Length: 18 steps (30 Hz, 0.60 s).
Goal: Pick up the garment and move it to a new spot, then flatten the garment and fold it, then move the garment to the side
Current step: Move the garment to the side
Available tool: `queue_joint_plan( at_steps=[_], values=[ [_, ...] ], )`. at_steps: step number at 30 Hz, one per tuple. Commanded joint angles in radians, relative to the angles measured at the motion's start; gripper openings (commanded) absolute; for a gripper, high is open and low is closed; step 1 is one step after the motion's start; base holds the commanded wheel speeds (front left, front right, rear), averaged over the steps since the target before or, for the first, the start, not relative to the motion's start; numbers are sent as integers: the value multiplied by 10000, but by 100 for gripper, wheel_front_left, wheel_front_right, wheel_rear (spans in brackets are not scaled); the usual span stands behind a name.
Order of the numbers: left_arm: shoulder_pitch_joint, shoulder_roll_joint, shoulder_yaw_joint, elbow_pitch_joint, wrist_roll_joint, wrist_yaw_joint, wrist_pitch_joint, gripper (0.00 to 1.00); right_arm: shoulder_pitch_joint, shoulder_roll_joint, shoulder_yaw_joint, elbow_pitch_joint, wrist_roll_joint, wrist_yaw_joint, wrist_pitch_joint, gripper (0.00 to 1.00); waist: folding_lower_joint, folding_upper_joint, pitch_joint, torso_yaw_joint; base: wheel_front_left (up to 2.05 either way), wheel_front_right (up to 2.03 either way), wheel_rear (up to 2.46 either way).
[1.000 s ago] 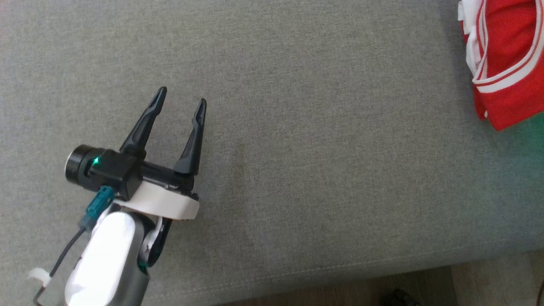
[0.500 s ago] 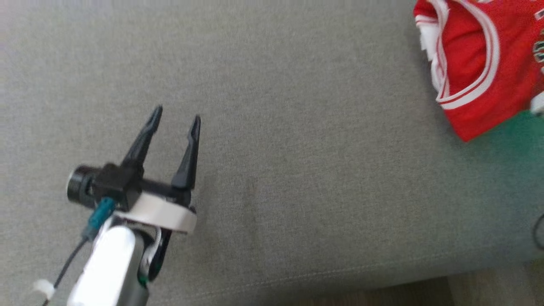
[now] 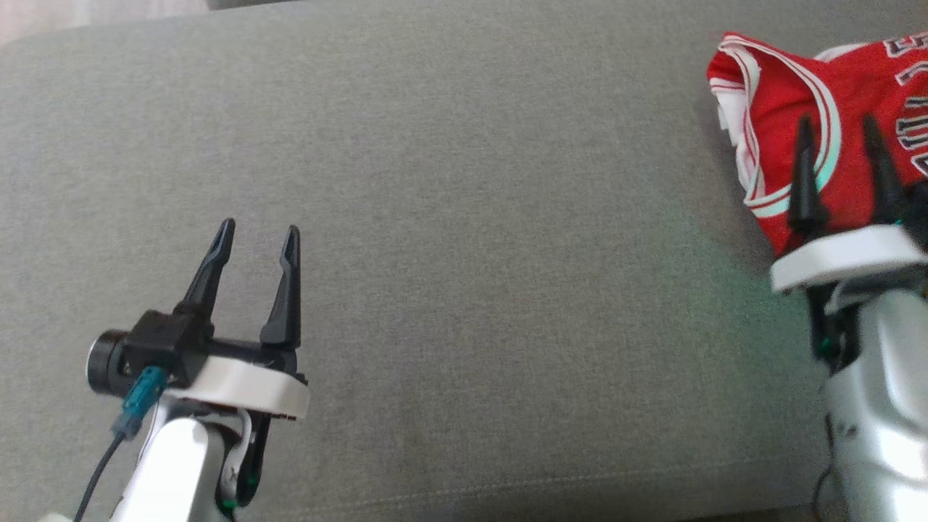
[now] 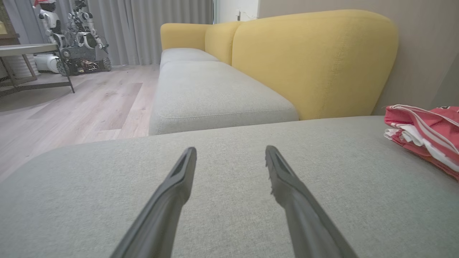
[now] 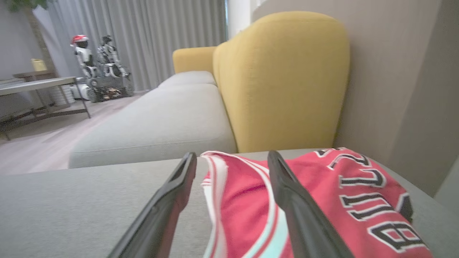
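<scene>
**Right gripper spreading wide over the folded jersey**

The right gripper point(image 3: 835, 123) is standing with its fingers apart and nothing between them, pointing over the near edge of the red basketball jersey point(image 3: 768, 109). In the right wrist view, one finger is lying over the bare grey seat cushion point(image 3: 507, 217) and the other over the red cloth. I cannot tell whether either is touching it. The left gripper point(image 3: 259, 226) is hanging just as wide and empty, well apart from the jersey, above the cushion's near left part.

The jersey is lying folded at the cushion's far right end, lettering up, with the yellow backrest point(image 5: 283, 79) rising beyond it. Farther off, curtains point(image 5: 143, 36) and a parked robot point(image 5: 84, 53) are standing across the wooden floor.

Judging by this, the garment is already sitting at the side and the letting-go is finishing. The gripper should be backing out along its own fingers and rising slightly. That way no tip is catching the white-trimmed layers and dragging the fold open.

Against a second ago, the head camera is looking from a shifted angle. More of the jersey is showing now, and the right gripper is appearing at the right edge. The left gripper is keeping its spread.
</scene>
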<state>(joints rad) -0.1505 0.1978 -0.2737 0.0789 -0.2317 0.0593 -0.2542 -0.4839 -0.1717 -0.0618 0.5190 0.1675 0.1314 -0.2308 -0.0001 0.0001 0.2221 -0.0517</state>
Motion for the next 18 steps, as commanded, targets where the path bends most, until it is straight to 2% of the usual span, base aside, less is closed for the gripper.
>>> queue_joint_plan(
  at_steps=[1, 9, 18],
  values=[
    [-108, 141, 460, -305, -113, 102, -75, 100, 301, 158, 290, -861, -157, -7, 149, 100, 1, -1, -195, 191, 0, 0, 0],
    [588, 267, 740, -259, -207, 236, -75, 100, 2450, 846, 459, -3273, -570, -7, 994, 100, 1, -1, -856, 554, 0, 0, 0],
    [1396, 339, 686, -278, -277, 327, -56, 100, 3990, 1083, 634, -4507, -666, -7, 1542, 100, 1, -1, -1624, 671, 0, 0, 0]
  ],
)
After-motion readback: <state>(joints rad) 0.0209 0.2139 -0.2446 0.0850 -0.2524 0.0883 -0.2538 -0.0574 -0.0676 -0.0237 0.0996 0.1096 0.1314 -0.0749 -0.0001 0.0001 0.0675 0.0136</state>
